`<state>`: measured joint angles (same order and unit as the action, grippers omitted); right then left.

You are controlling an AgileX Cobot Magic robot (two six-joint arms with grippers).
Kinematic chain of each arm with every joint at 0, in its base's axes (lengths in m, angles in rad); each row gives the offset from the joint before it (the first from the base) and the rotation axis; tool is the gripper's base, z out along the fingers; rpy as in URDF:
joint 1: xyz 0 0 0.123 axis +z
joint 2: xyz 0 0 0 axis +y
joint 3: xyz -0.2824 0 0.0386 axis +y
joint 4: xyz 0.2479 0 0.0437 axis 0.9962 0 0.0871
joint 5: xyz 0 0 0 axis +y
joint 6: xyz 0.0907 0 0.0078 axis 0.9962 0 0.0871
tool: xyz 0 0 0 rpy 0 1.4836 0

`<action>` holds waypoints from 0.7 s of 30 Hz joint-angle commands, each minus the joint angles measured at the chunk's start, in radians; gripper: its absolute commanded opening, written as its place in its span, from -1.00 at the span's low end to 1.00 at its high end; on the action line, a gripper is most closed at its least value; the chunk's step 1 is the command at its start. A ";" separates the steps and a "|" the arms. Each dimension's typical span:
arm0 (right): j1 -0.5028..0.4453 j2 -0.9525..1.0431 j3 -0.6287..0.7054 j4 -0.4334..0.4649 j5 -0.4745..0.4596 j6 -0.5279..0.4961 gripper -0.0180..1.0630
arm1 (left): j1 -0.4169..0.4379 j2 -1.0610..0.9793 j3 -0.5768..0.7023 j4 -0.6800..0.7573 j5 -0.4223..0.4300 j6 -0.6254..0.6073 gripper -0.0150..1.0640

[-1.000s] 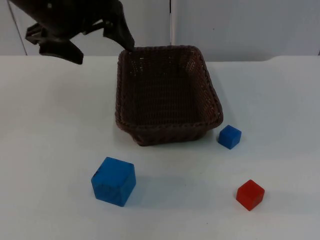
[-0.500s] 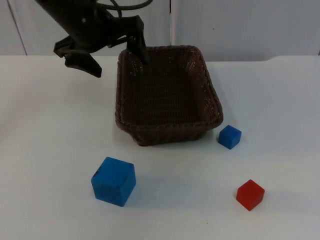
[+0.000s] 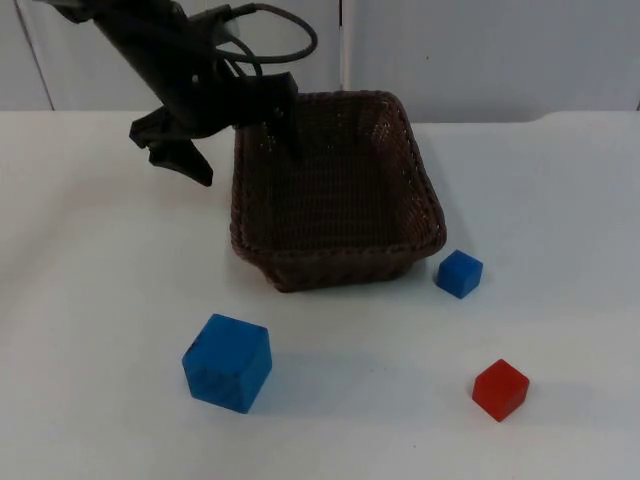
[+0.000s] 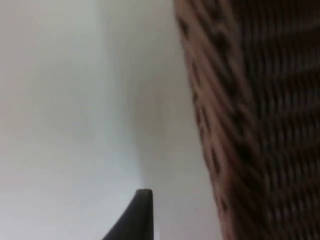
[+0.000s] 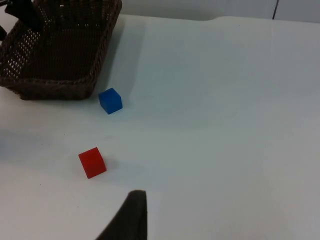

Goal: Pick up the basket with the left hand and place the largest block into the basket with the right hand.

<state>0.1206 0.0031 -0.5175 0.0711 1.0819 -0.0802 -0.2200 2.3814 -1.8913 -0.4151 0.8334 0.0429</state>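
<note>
In the top view the dark brown woven wicker basket stands on the white table top, a little above the centre of the frame, its far rim close to the grey partition wall. The left gripper reaches in from the upper left and straddles the basket's left wall near its far left corner: one black finger hangs outside the wall over the table, the other dips inside the basket. The fingers are spread wide and released, with the wicker wall between them and not yet clamped. The left wrist view shows the same wall of the basket close up beside bare table.

The large blue cube block sits in the lower left of the top view, well apart from the basket and nearer the camera, with one corner turned toward the lens. The small blue cube lies just beside the basket's near right corner, apart from it. The small red cube rests in the lower right, near the small blue one but clear of it.

The right wrist view looks across the table at the basket, the small blue cube and the small red cube. The right arm waits off the table; the right gripper is released
</note>
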 commanded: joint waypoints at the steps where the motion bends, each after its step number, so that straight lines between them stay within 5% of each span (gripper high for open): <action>1: -0.007 -0.003 0.001 0.000 -0.001 -0.003 0.98 | -0.006 0.018 -0.017 0.009 0.005 -0.016 0.90; 21: -0.007 -0.003 0.001 0.000 -0.001 -0.003 0.98 | -0.006 0.081 -0.021 0.028 -0.003 -0.002 0.70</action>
<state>0.1206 0.0031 -0.5175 0.0712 1.0819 -0.0802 -0.2200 2.4643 -1.9044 -0.3939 0.8265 0.0329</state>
